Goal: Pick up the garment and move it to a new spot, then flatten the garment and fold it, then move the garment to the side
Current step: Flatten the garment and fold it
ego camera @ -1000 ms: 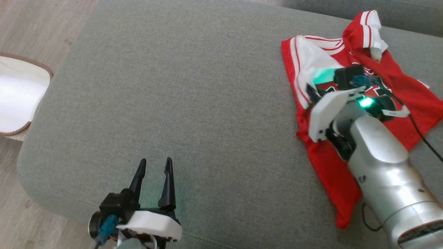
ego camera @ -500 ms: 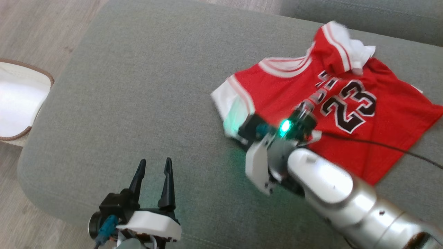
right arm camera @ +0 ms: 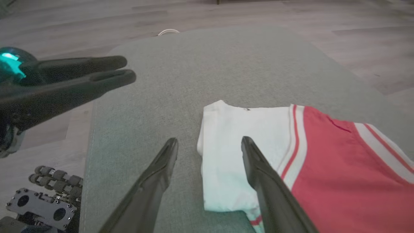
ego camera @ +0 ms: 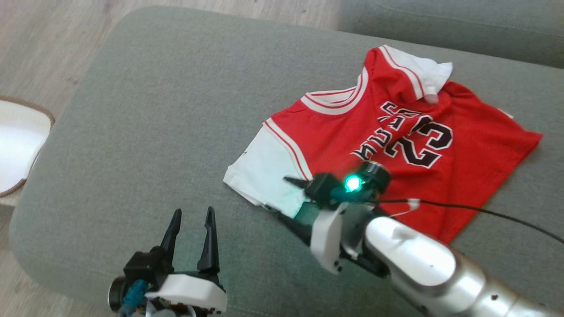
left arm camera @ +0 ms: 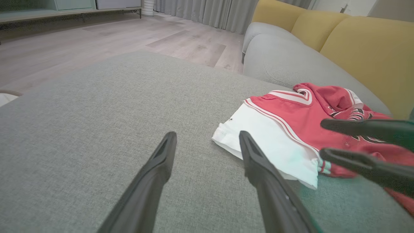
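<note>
The garment (ego camera: 343, 145) is a red jersey with white sleeves and a black "23". It lies face up on the right half of the grey sofa seat (ego camera: 167, 110), its far sleeve (ego camera: 414, 75) folded over. My right gripper (ego camera: 282, 196) hovers open at the front edge of the near white sleeve (right arm camera: 233, 136), one finger over the cloth and one over bare cushion, holding nothing. My left gripper (ego camera: 192, 211) stands open over bare cushion near the front edge, apart from the jersey (left arm camera: 291, 110). Each wrist view also shows the other gripper: the right gripper (left arm camera: 321, 137) and the left gripper (right arm camera: 129, 68).
A white basket with a brown rim (ego camera: 17, 145) sits on the wood floor to the left. Another grey seat (ego camera: 440, 26) lies behind, and yellow back cushions (left arm camera: 365, 42) rise beyond it. The right arm's black cable (ego camera: 484, 211) crosses the jersey's hem.
My right gripper pulled the near sleeve left and toward the front, spreading the jersey open, then opened and let the sleeve go. The left gripper stayed put; the head camera shifted slightly.
</note>
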